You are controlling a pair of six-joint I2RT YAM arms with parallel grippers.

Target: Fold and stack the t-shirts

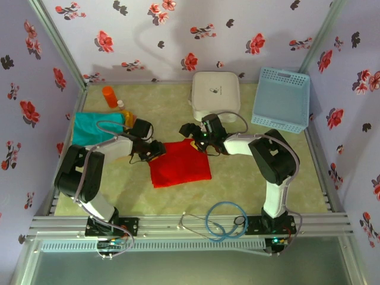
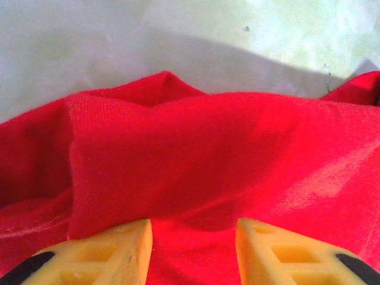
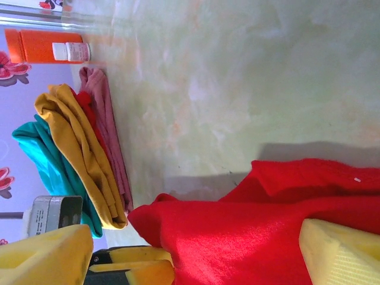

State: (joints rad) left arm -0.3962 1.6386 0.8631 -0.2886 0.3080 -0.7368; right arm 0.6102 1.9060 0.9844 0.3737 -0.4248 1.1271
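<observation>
Red t-shirt lies in a rough square at centre of table. Soft, light, limp cloth; likely to sag and crease. Best hold: corners at its 10 and 1 o'clock. Left tool jaws apart over 10 o'clock fold. Right tool spread wide, holding nothing.

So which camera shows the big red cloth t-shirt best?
Top external: it shows almost the whole big red cloth t-shirt, a rough square on the table. Left wrist gives close-up folds; right wrist, one rumpled edge.
</observation>
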